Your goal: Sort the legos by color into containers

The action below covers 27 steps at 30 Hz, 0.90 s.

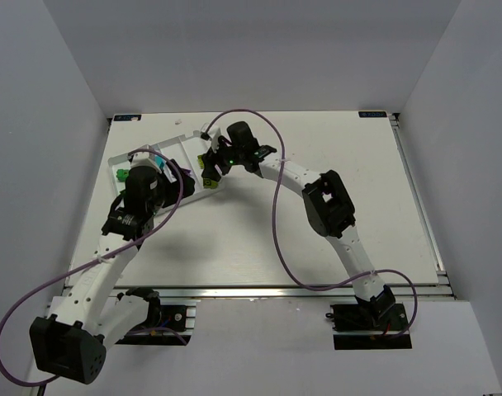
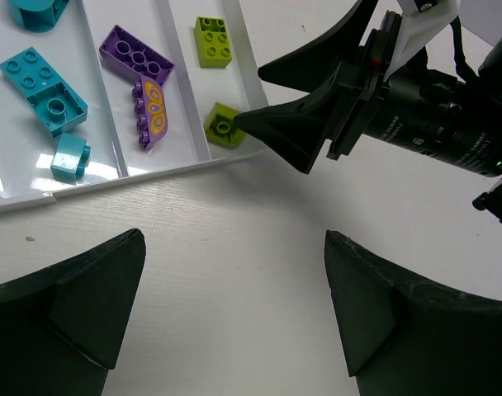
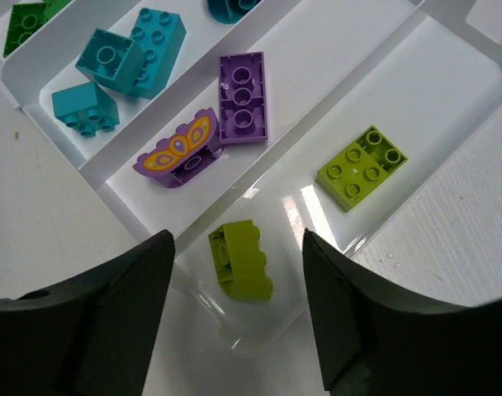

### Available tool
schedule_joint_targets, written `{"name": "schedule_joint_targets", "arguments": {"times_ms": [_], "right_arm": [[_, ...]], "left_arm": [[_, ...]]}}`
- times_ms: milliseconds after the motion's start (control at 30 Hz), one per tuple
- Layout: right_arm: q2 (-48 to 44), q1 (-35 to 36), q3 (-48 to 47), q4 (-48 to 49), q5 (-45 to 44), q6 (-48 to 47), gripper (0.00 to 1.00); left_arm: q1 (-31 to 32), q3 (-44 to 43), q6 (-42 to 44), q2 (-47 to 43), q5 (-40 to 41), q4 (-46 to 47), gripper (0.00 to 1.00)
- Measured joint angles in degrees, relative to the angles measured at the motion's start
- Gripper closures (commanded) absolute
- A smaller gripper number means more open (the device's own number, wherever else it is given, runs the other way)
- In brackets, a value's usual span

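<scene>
The white tray [image 1: 123, 157] lies at the table's back left. In the right wrist view my right gripper [image 3: 239, 239] is open over the near end of the tray's [image 3: 276, 169] end compartment. A yellow-green lego [image 3: 241, 260] lies on its side between the fingers, untouched. A second yellow-green lego [image 3: 362, 167] lies flat in the same compartment. Purple legos [image 3: 242, 97] fill the neighbouring compartment, then cyan ones [image 3: 156, 41], then dark green [image 3: 24, 25]. My left gripper [image 2: 234, 305] is open and empty over bare table just in front of the tray [image 2: 135, 177].
A purple arch piece with a yellow mask print [image 3: 178, 154] lies beside the purple brick. The right gripper's fingers [image 2: 292, 132] reach into the left wrist view, next to the yellow-green lego [image 2: 224, 125]. White walls enclose the table; both arms [image 1: 317, 198] crowd the back left.
</scene>
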State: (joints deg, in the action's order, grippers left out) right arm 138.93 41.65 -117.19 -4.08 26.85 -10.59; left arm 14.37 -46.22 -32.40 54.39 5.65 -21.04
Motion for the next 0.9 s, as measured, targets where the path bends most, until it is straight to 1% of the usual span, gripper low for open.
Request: {"name": "schedule_joint_targets", "arguments": {"times_ms": [33,67,100,233,300,367,433,467,533,567,633,667,733,767,833,900], "right_arm": [[0.24,0.00,-0.39,0.15,-0.33,-0.07,0.25],[0.35,0.00,-0.55,0.24,-0.61,-0.22,0.16],[0.35,0.00,-0.59,0.28,-0.94,-0.22,0.11],[0.17,-0.11,-0.52,0.92,-1.66,-1.90,0.11],[-1.20,-0.50,1.55,1.36,-1.97,-3.30,0.11],[-4.07,-0.96,5.29,0.79,0.04,-5.20,0.12],[-7.04,-1.92,7.85,-0.55,3.02,-6.82,0.19],[-8.66,-2.58,8.76,-1.36,4.46,-7.52,0.29],[-12.04,-4.22,10.10,-2.97,6.73,-8.76,0.41],[-13.86,-5.11,10.60,-3.87,7.54,-9.40,0.53],[-17.00,-6.88,11.43,-5.53,8.76,-10.27,0.64],[-18.47,-7.76,11.91,-6.25,9.33,-10.54,0.73],[-20.59,-9.57,12.41,-7.80,10.12,-10.84,0.85],[-21.24,-10.36,12.52,-8.46,10.43,-10.84,0.99],[-22.36,-12.11,13.64,-9.40,10.71,-10.67,1.00],[-23.06,-13.60,15.56,-10.10,10.47,-10.25,1.00]], "left_arm": [[0.00,0.00,0.00,-0.07,0.02,0.00,0.02],[0.00,0.00,0.00,-0.15,0.09,0.00,0.02],[0.00,0.00,0.00,-0.26,0.15,0.00,0.02],[0.00,0.00,-0.15,-0.74,0.66,0.00,0.02],[0.00,0.02,-0.46,-1.01,0.98,0.04,0.02],[0.00,0.22,-0.90,-1.31,1.16,0.20,0.02],[0.00,1.03,-1.68,-1.77,1.51,0.59,0.02],[0.00,1.62,-2.14,-2.01,1.68,0.87,0.02],[0.00,2.73,-3.08,-2.36,2.05,1.53,0.02],[0.00,3.28,-3.54,-2.49,2.21,2.08,0.02],[0.00,4.22,-4.26,-2.78,2.29,3.15,0.02],[0.00,4.61,-4.59,-2.86,2.27,3.72,0.02],[0.00,5.14,-5.18,-2.86,2.12,4.57,0.02],[0.00,5.35,-5.51,-2.86,1.88,5.01,0.02],[0.00,5.57,-6.10,-2.80,1.27,5.81,0.03],[0.00,5.88,-6.67,-2.75,0.72,6.93,0.08]]}}
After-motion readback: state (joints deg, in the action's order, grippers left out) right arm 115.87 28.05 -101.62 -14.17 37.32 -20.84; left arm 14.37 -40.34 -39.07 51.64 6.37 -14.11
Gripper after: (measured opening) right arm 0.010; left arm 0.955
